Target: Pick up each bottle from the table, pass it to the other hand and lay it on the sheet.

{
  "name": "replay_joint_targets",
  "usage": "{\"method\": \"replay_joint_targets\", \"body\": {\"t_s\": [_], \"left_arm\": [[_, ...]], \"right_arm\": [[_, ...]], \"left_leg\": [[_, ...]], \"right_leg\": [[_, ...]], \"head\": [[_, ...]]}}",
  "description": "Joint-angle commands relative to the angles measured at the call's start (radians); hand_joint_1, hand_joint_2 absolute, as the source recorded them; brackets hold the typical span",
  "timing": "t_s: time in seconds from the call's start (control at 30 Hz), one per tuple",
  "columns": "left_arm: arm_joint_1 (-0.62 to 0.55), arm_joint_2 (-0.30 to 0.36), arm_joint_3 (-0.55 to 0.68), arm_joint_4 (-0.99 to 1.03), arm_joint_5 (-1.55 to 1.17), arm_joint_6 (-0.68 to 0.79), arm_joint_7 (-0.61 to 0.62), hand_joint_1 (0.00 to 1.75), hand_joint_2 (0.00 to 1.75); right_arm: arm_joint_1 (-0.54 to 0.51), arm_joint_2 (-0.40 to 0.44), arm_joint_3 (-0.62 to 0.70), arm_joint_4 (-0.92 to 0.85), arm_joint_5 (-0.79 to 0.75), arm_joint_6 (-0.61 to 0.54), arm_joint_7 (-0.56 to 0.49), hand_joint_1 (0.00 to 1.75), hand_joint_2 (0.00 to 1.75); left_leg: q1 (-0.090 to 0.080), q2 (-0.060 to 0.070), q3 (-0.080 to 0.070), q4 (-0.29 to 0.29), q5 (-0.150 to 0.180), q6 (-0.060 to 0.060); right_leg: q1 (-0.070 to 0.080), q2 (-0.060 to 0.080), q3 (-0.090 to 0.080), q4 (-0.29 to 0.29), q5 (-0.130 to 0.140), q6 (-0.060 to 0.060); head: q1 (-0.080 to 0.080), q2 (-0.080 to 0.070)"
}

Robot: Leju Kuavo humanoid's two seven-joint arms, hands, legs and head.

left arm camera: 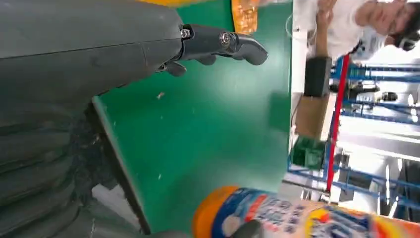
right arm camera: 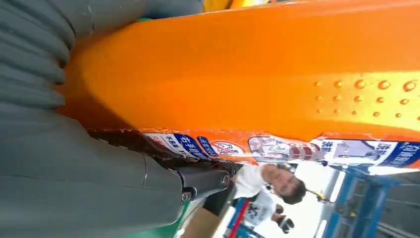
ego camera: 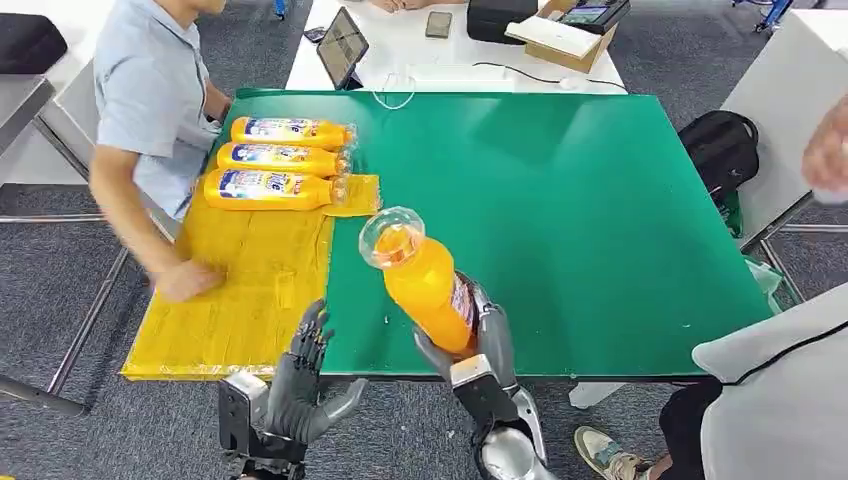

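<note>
1. Head view: the right hand [ego camera: 478,345] grips an orange bottle [ego camera: 425,280] by its lower body, lifted clear of the green tabletop [ego camera: 580,200] just above that tabletop's near edge.
2. The bottle's long axis tilts up and away from the robot, with the clear end leaning toward the yellow sheet [ego camera: 250,270] and the gripped end nearest the robot.
3. In the right wrist view the fingers [right arm camera: 203,181] wrap under the labelled part of the bottle [right arm camera: 257,74], pressed against it.
4. The left hand [ego camera: 300,375] stands just beside the near edge of the tabletop, fingers apart and upright, holding nothing; in the left wrist view its fingers [left arm camera: 233,42] are spread over bare green.
5. The bottle lies to the right of the left hand, near but not touching, and a little higher. I judge the handover to be the step in hand: the free stretch of the bottle above the right hand's grip is what the left hand can take.
6. Three bottles [ego camera: 285,160] already lie side by side at the far end of the sheet, long axes across it.
7. A person's hand [ego camera: 185,280] rests on the sheet, between those bottles and the left hand, and could be in the way of laying the bottle down.
</note>
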State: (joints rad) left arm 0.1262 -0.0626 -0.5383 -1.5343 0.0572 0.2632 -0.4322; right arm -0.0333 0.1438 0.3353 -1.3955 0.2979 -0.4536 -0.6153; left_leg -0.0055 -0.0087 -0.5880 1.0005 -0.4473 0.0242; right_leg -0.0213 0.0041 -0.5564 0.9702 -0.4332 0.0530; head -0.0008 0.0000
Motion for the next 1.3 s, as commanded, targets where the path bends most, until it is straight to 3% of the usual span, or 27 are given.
{"method": "replay_joint_targets", "body": {"t_s": [0.03, 0.3, 0.57, 0.87, 1.1, 1.3], "left_arm": [[-0.021, 0.049, -0.042, 0.045, 0.005, -0.005, 0.004, 0.0, 1.75], [-0.028, 0.047, -0.044, 0.044, 0.021, -0.027, 0.004, 0.0, 1.75], [-0.096, -0.013, -0.036, 0.012, 0.071, -0.056, -0.046, 0.0, 1.75], [-0.089, 0.01, -0.075, -0.023, 0.142, -0.093, -0.031, 0.0, 1.75], [-0.114, -0.014, -0.079, -0.011, 0.118, -0.044, -0.076, 0.0, 1.75], [-0.127, 0.018, -0.113, 0.004, 0.145, -0.118, -0.045, 0.0, 1.75]], "right_arm": [[0.002, -0.014, 0.042, -0.05, -0.001, -0.006, -0.004, 1.75, 1.75], [-0.004, -0.015, 0.058, -0.037, 0.001, 0.002, -0.007, 1.75, 1.75], [-0.132, 0.048, 0.239, 0.334, 0.008, 0.033, -0.021, 1.75, 1.75], [-0.177, 0.079, 0.319, 0.514, 0.03, 0.021, 0.003, 1.75, 1.75], [-0.191, 0.081, 0.346, 0.556, 0.031, 0.041, 0.004, 1.75, 1.75], [-0.21, 0.086, 0.362, 0.577, 0.04, 0.044, 0.003, 1.75, 1.75]], "left_leg": [[0.001, 0.001, 0.002, 0.0, -0.001, -0.002], [0.001, 0.0, 0.002, -0.001, 0.0, -0.001], [0.002, 0.004, 0.002, -0.001, 0.0, -0.002], [0.002, 0.002, 0.003, -0.001, 0.0, -0.001], [0.002, -0.001, 0.001, 0.0, 0.0, -0.001], [0.002, -0.002, 0.002, 0.0, 0.0, -0.001]], "right_leg": [[0.001, 0.0, 0.002, 0.0, -0.001, -0.003], [0.001, 0.0, 0.001, 0.0, 0.0, -0.001], [0.002, 0.003, 0.002, -0.001, 0.001, -0.002], [0.002, 0.001, 0.003, -0.001, 0.0, -0.002], [0.002, -0.002, 0.001, 0.0, 0.0, -0.002], [0.002, -0.003, 0.002, -0.001, -0.001, -0.002]], "head": [[0.0, 0.0], [0.0, 0.0], [0.0, 0.0], [0.0, 0.0], [0.0, 0.0], [0.0, 0.0]]}}
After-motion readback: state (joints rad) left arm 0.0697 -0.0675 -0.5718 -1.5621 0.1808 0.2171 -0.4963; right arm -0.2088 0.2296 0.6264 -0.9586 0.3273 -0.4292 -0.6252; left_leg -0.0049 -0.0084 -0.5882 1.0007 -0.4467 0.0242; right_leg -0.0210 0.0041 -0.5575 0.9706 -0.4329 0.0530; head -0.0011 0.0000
